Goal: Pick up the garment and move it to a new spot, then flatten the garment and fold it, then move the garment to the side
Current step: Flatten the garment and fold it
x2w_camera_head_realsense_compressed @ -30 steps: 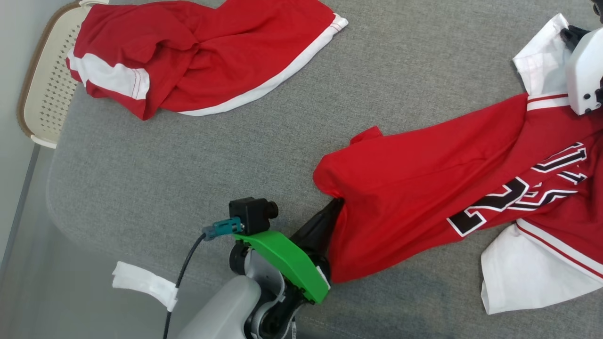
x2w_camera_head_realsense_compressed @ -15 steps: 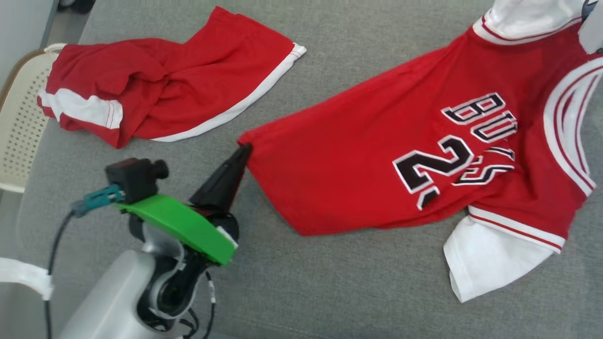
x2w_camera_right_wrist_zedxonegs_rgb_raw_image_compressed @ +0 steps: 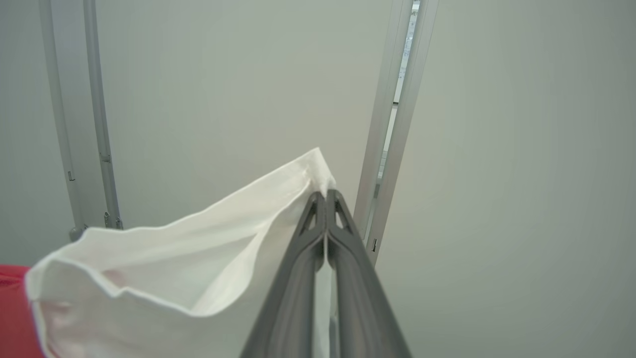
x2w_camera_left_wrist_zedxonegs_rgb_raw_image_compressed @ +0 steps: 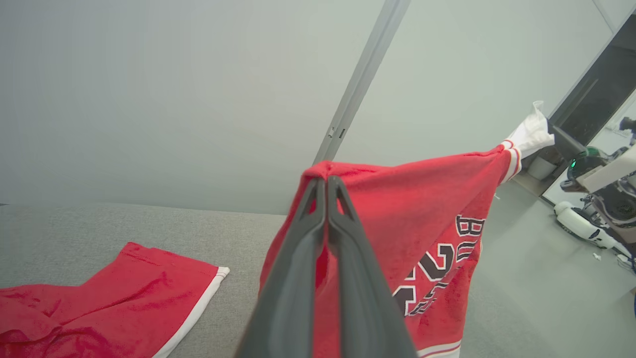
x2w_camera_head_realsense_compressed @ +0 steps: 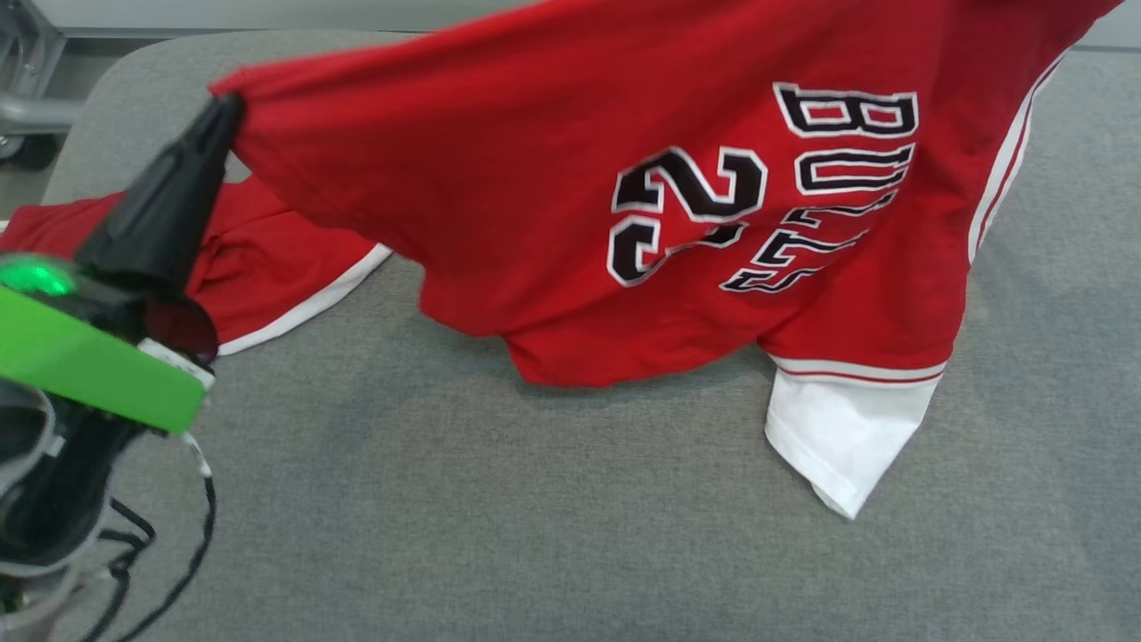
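The red shirt [x2w_camera_head_realsense_compressed: 535, 178] hangs across the top, maybe touching the grey bench [x2w_camera_head_realsense_compressed: 535, 535]. Left fingers [x2w_camera_head_realsense_compressed: 214, 120] pinch its corner, upper left. Right fingers [x2w_camera_right_wrist_zedxonegs_rgb_raw_image_compressed: 323, 199] pinch its white sleeve [x2w_camera_right_wrist_zedxonegs_rgb_raw_image_compressed: 174, 258].

A grey cloth pad [x2w_camera_head_realsense_compressed: 570, 535] fills the head view from three to nine o'clock, with a metal frame [x2w_camera_head_realsense_compressed: 22, 107] past its corner at ten. The left wrist view shows a plain, evenly lit wall [x2w_camera_left_wrist_zedxonegs_rgb_raw_image_compressed: 149, 99], a metal strip [x2w_camera_left_wrist_zedxonegs_rgb_raw_image_compressed: 360, 74] at one and a dark panel [x2w_camera_left_wrist_zedxonegs_rgb_raw_image_compressed: 596, 99] at three. The right wrist view shows two pipes [x2w_camera_right_wrist_zedxonegs_rgb_raw_image_compressed: 94, 124] at nine.
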Available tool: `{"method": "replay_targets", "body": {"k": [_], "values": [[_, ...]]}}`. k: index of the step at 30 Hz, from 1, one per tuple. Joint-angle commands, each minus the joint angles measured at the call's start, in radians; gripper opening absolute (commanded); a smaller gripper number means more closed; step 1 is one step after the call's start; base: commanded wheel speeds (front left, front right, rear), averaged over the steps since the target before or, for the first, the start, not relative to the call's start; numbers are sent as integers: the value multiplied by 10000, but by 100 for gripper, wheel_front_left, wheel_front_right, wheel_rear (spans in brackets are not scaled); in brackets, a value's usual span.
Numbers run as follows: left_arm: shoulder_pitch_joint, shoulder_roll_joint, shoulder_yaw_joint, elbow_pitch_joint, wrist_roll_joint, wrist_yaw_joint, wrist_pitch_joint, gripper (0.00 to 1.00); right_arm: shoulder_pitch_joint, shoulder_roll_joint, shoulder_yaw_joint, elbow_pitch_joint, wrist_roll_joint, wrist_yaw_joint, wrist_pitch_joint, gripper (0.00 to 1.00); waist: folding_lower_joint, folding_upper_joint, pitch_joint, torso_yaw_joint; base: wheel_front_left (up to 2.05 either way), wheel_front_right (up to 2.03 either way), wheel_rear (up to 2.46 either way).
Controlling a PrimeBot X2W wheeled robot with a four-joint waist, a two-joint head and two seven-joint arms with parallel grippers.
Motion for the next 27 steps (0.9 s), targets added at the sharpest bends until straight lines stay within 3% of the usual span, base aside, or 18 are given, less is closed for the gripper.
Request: {"method": "replay_targets", "body": {"k": [1, 5, 8, 14, 17, 18, 21, 27], "values": [[-505, 179, 60, 16, -48, 48, 242, 0, -290, -71, -229, 5, -121, -17, 205, 0, 1, 0, -50, -596, 0, 0, 0], [-2413, 443, 47, 702, -2, 151, 1132, 0, -1434, 335, -882, 257, -793, -17, 894, 0, 1, 0, 624, -734, 0, 0, 0], [-4245, 221, -367, 1646, 217, 25, 1712, 0, -2580, 764, -1260, 621, -1464, -17, 1334, 0, 1, 0, 1352, -769, 0, 0, 0], [-7957, -622, -1447, 4450, 1205, -371, 2505, 0, -5123, 2740, -1929, 2342, -3765, -17, 894, 0, 1, 0, 2848, -954, 0, 0, 0], [-9619, -1156, -1853, 6183, 2191, -679, 1890, 0, -6168, 3837, -2684, 3571, -5357, -17, 94, 0, 1, 0, 3451, -890, 0, 0, 0], [-9619, -1156, -1853, 6183, 2191, -679, 1890, 0, -6168, 3837, -2684, 3571, -5357, -17, 94, 0, 1, 0, 3451, -890, 0, 0, 0], [-10988, -1845, -1889, 7771, 2848, -1086, 529, 0, -7342, 4917, -3775, 4315, -6818, -15, -955, 0, 1, 0, 3869, -727, 0, 0, 0], [-12921, -2215, -1958, 9902, 3934, -2023, -1836, 0, -8963, 6724, -5457, 4924, -8710, -15, -1983, 0, 1, 0, 5560, -718, 0, 0, 0]]}}
